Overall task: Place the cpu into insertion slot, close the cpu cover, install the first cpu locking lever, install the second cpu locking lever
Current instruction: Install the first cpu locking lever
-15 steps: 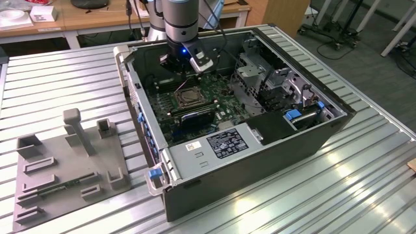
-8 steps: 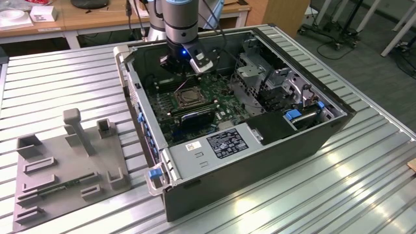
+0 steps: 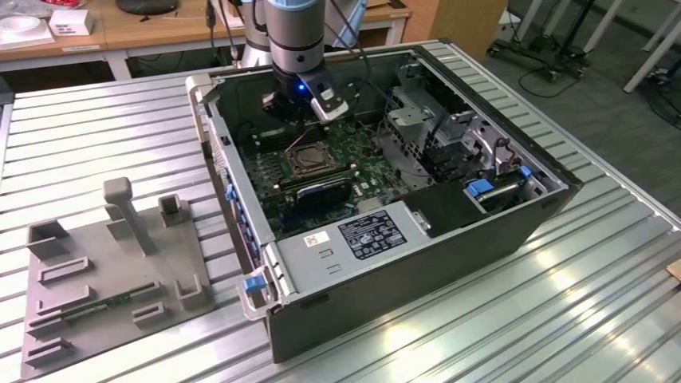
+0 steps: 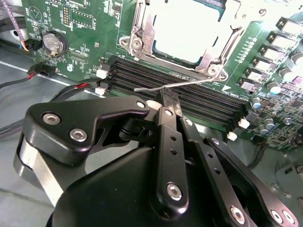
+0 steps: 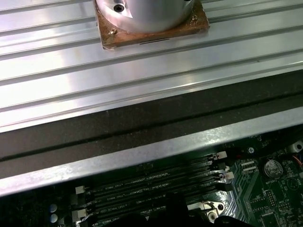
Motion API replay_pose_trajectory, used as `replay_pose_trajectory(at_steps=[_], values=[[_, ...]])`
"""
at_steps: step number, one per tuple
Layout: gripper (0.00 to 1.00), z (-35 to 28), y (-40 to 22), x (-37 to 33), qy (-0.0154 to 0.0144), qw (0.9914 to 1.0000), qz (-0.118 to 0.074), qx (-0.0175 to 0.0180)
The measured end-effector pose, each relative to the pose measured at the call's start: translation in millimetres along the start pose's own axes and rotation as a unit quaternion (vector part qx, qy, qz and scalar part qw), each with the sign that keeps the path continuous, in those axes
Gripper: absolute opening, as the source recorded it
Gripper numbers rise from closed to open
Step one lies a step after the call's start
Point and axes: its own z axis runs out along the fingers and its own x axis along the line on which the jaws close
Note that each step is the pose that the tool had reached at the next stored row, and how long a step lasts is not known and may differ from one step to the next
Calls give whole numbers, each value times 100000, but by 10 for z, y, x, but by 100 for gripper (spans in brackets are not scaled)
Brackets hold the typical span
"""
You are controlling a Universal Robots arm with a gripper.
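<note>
One open computer case point(image 3: 447, 271) on one desk point(image 3: 553, 319). Inside: one green motherboard point(image 3: 356, 144), one insertion slot point(image 3: 306, 155), one cpu point(image 4: 189, 28), one cpu cover point(image 4: 146, 30), four long black memory slots point(image 4: 142, 75), one round coin battery point(image 4: 54, 42). One grey fixture plate point(image 3: 107, 295).

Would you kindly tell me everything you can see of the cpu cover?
The cpu cover is a thin silvery metal frame with a large square window, lying flat and closed over the pale cpu on the green motherboard. Screws sit at two corners. A thin wire lever runs beside one edge, over the black memory slots.
</note>
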Motion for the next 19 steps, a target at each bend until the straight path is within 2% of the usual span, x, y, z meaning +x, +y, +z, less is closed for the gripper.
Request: replay_pose_trajectory(at_steps=[13, 19], values=[[11, 51, -10, -10, -19, 100000, 31, 41], [11, 85, -18, -13, -65, 100000, 50, 207]])
